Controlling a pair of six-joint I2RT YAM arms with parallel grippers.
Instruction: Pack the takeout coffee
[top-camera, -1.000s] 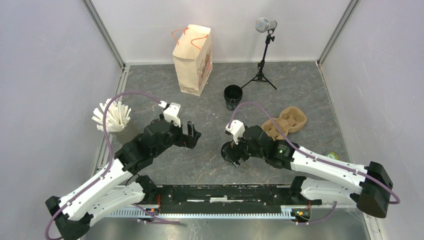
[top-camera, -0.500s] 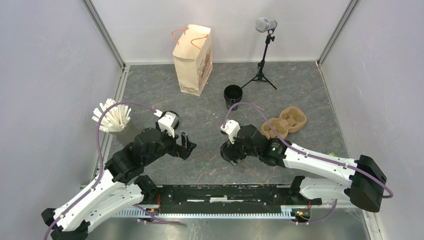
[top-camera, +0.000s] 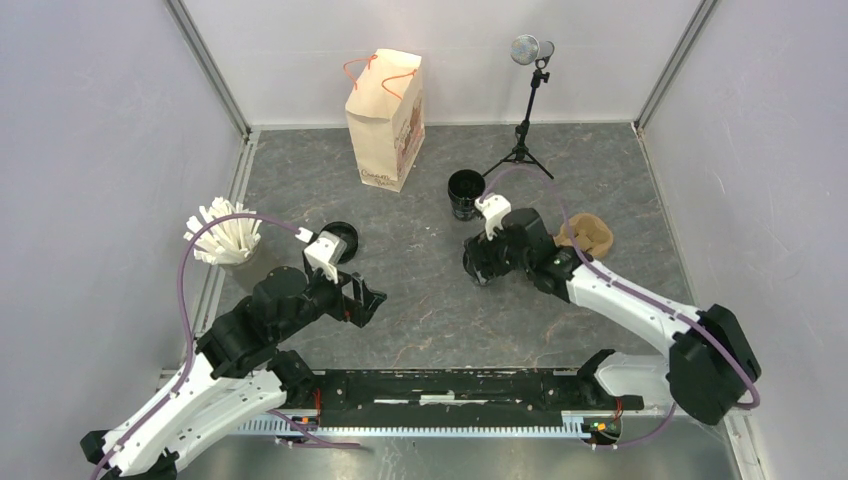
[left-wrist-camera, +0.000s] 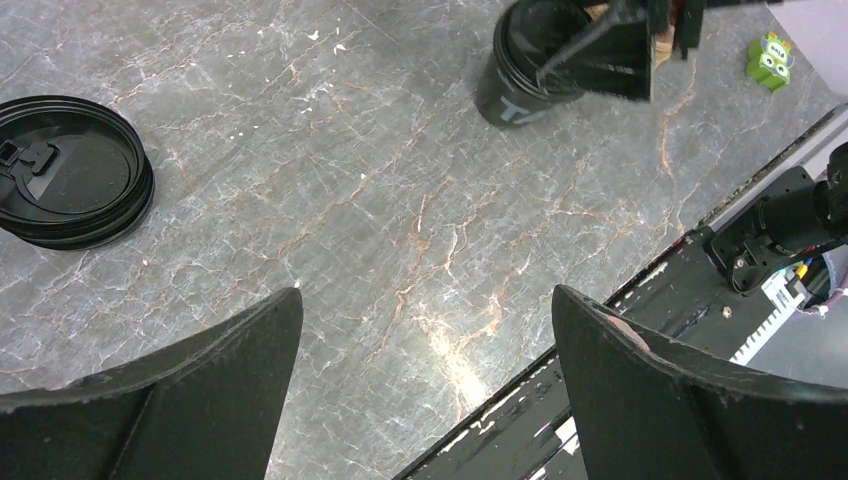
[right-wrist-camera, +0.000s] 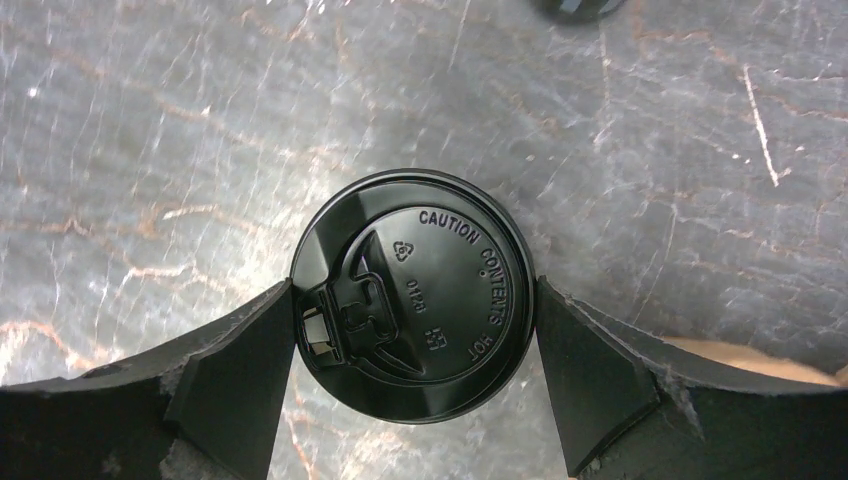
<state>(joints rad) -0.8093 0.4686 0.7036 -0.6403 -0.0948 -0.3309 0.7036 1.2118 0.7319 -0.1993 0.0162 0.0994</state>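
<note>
My right gripper (top-camera: 481, 264) is shut on a black coffee cup with a black lid (right-wrist-camera: 415, 295), one finger on each side of the lid. It holds the cup left of the brown pulp carrier (top-camera: 588, 234). I cannot tell whether the cup touches the table. The same cup shows in the left wrist view (left-wrist-camera: 525, 65). A second black cup (top-camera: 465, 192), open with no lid, stands behind it. My left gripper (top-camera: 362, 301) is open and empty over bare table, also in its wrist view (left-wrist-camera: 425, 385). A stack of black lids (top-camera: 340, 238) lies at its far left.
A beige paper bag with orange handles (top-camera: 386, 118) stands at the back. A holder of white sticks (top-camera: 222, 232) is at the left wall. A microphone tripod (top-camera: 523, 140) stands at the back right. A small green toy (left-wrist-camera: 770, 58) lies near the right front.
My right gripper has carried the lidded cup almost straight back. My left arm has drawn back toward the near left, uncovering the lid stack.
</note>
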